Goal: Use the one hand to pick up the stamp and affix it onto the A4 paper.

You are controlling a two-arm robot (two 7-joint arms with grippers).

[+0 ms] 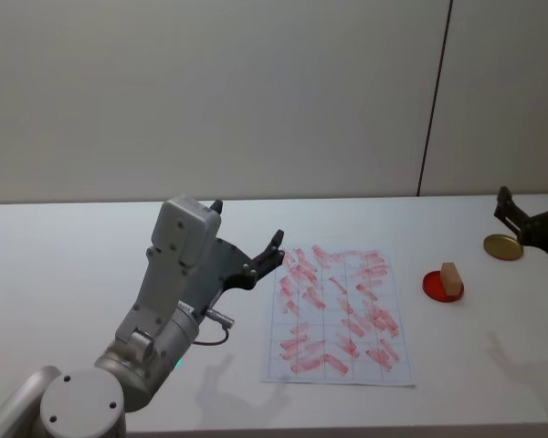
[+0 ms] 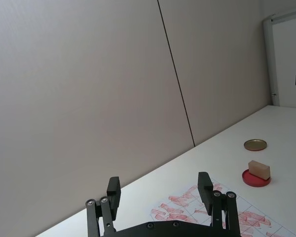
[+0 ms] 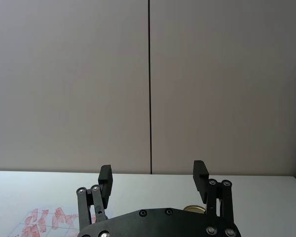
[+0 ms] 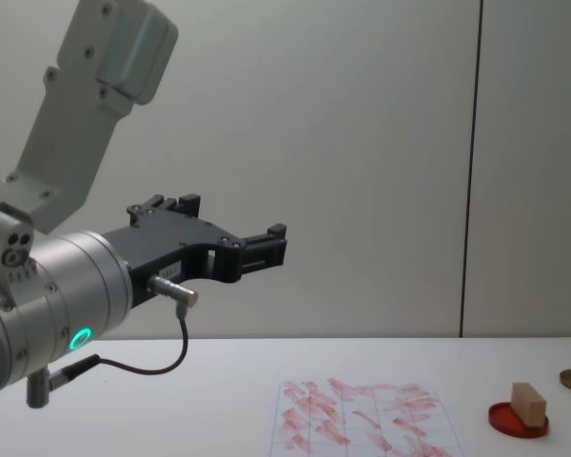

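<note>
Nothing's been grabbed so far. The left gripper (image 1: pixel 247 258) hangs spread wide just left of the paper (image 1: pixel 340 315). The right gripper (image 1: pixel 516 219), also spread and empty, sits just right of the stamp (image 1: pixel 450 278) on its ink pad (image 1: pixel 436 286), so next it probably reaches over to pinch it.

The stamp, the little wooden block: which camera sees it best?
The left wrist view: the stamp shows clearest there, lying on the red ink pad. The head view shows it smaller, from above. The chest view sees it from the side, low by the right edge.
</note>
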